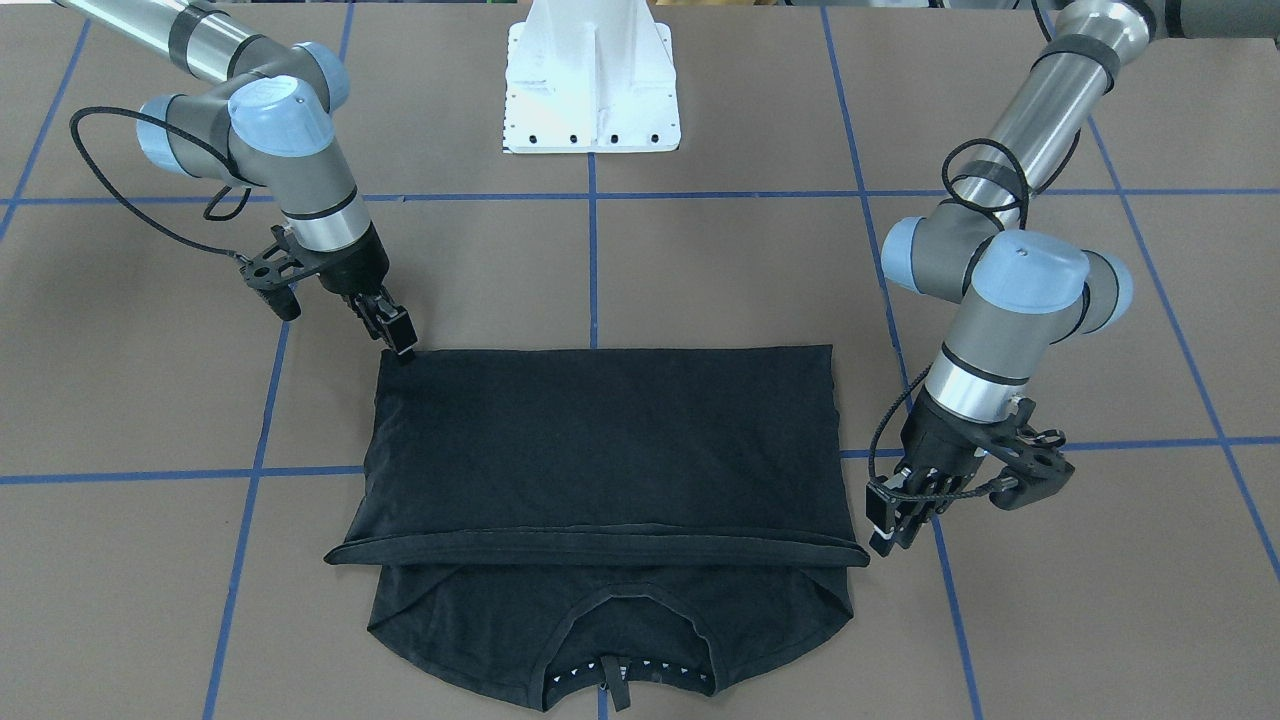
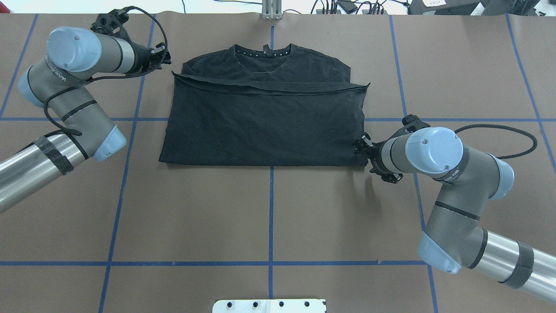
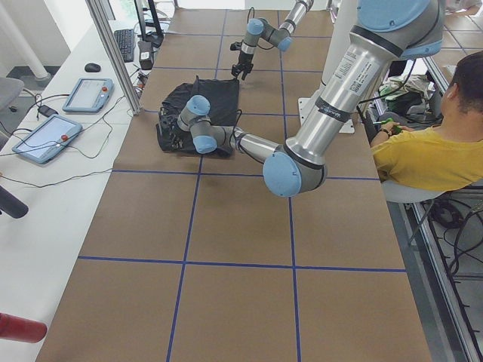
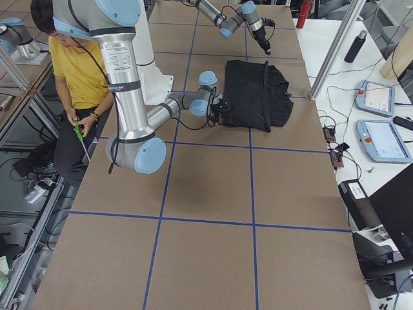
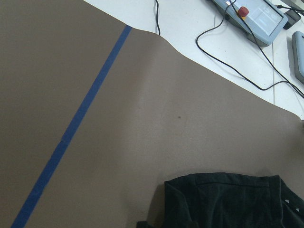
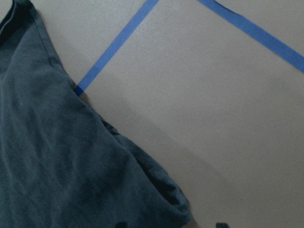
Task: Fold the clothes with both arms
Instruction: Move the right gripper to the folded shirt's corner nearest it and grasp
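The right claw hangs low with jaws parted while the left claw tilts downward.

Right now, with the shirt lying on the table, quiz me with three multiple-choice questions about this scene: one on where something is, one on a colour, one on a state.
1. The right gripper is by which part of the T-shirt?
A. its middle
B. a corner on the robot's side
C. its far edge

2. The tape lines on the table are:
A. red
B. yellow
C. blue

3. The T-shirt is:
A. folded once, hem laid up near the collar
B. spread fully flat
C. hanging in the air

Answers: 1 B, the gripper is at the fold's corner on that side. 2 C, the grid is blue. 3 A, the hem lies across the shirt just short of the collar, which is uncovered.
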Motion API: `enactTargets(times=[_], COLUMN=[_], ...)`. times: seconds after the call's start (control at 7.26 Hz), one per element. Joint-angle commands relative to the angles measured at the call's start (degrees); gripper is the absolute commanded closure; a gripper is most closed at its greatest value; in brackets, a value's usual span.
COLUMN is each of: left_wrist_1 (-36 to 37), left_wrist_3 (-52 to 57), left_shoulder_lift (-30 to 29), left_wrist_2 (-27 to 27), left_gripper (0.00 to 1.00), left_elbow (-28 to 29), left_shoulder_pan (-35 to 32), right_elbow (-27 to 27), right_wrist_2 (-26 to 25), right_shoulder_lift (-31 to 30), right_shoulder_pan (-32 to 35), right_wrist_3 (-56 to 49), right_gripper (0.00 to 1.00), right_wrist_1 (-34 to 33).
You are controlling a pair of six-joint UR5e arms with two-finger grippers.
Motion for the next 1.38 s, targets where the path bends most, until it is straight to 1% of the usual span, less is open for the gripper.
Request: enactTargets(times=[0.0, 0.14, 0.28, 0.41, 0.55, 0.69, 0.96, 1.24], left_wrist_1=[0.0, 0.0, 0.0, 0.0, 0.0, 0.0, 0.0, 0.1], left_wrist_3=[0.3, 0.3, 0.3, 0.3, 0.3, 0.3, 0.3, 0.2], left_shoulder_lift=[0.4, 0.6, 0.6, 0.6, 0.6, 0.6, 0.6, 0.5], left_wrist_2=[0.0, 0.1, 0.1, 0.1, 0.1, 0.1, 0.1, 0.1], left_gripper=[0.60, 0.60, 0.60, 0.60, 0.60, 0.60, 0.60, 0.60], left_elbow=[0.1, 0.0, 0.1, 0.1, 0.0, 0.0, 0.0, 0.0], left_shoulder_pan=[0.0, 0.0, 0.0, 0.0, 0.0, 0.0, 0.0, 0.1], right_elbow=[-0.7, -1.1, -1.3, -1.6, -1.5, -1.5, -1.3, 1.1], right_wrist_2=[-1.0, -1.0, -1.0, -1.0, -1.0, -1.0, -0.9, -0.7], right_shoulder_lift=[0.1, 0.1, 0.1, 0.1, 0.2, 0.1, 0.0, -0.7], right_shoulder_pan=[-0.7, -0.7, -0.7, -0.7, -0.7, -0.7, -0.7, -0.5], right_wrist_3=[-0.1, -0.2, -0.2, -0.2, 0.0, 0.0, 0.1, 0.2], right_gripper=[0.33, 0.36, 0.43, 0.56, 0.95, 1.00, 1.00, 1.00], right_wrist_1=[0.0, 0.0, 0.0, 0.0, 0.0, 0.0, 0.1, 0.0])
